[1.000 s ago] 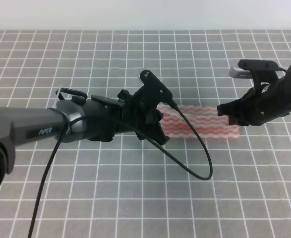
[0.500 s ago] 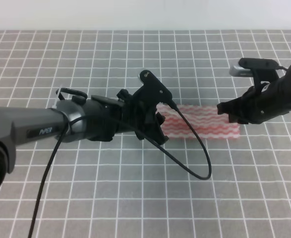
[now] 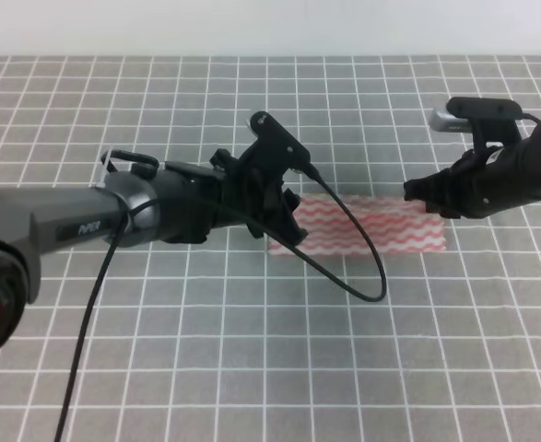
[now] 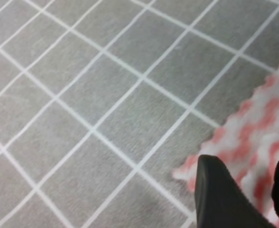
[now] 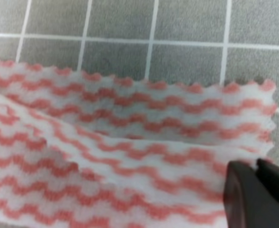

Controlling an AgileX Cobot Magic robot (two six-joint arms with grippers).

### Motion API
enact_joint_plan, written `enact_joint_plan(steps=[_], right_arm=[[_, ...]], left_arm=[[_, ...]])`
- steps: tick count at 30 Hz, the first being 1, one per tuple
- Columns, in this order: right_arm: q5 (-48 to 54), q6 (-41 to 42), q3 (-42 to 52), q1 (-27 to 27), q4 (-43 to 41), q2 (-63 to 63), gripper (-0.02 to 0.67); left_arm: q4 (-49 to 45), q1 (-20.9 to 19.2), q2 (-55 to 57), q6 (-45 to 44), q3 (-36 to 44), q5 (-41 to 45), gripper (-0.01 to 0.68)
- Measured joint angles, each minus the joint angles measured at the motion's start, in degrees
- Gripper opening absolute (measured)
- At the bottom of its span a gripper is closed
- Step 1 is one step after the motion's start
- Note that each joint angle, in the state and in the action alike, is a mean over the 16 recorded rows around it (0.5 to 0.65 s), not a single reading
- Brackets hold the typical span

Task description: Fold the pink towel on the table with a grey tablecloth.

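Observation:
The pink towel (image 3: 362, 226) lies as a long strip on the table with a grey tablecloth (image 3: 252, 350). My left gripper (image 3: 284, 221) is over its left end. In the left wrist view the two dark fingers (image 4: 220, 194) stand close together on the blurred towel (image 4: 253, 142), just inside its corner. My right gripper (image 3: 427, 198) is at the towel's far right corner. In the right wrist view its fingers (image 5: 246, 190) are pinched on the edge of a raised layer of towel (image 5: 129, 156), with another layer flat behind it.
A black cable (image 3: 367, 276) loops from the left arm down over the towel and the cloth in front of it. The left arm's long body (image 3: 113, 221) reaches across the left half of the table. A white wall runs along the far edge.
Both grippers have shifted toward the far side of the table. More of the towel's left end now shows below the left gripper, and the cable loop moved with the arm.

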State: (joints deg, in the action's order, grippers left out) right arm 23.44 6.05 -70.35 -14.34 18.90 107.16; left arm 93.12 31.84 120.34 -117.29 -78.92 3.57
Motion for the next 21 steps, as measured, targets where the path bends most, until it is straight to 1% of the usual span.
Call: enact_joint_plan(steps=[5,12,15,17,21], right_arm=[[-0.9,0.0,0.0,0.0,0.2,0.7,0.091],[-1.8,0.0,0.0,0.0,0.7,1.4,0.241],[-2.4,0.0,0.0,0.0,0.9,1.6,0.295],[-2.9,0.0,0.0,0.0,1.0,1.6,0.322],[-4.2,0.0,0.0,0.0,1.1,1.6,0.346]], left_arm=[[0.0,-0.6,0.1,-0.1,-0.2,0.5,0.249],[0.0,-1.0,0.2,-0.4,-0.2,1.1,0.248],[0.0,-1.0,0.2,-0.5,-0.2,1.1,0.247],[0.0,-1.0,0.2,-0.5,-0.2,0.9,0.247],[0.0,-1.1,0.3,-0.5,-0.2,0.4,0.247]])
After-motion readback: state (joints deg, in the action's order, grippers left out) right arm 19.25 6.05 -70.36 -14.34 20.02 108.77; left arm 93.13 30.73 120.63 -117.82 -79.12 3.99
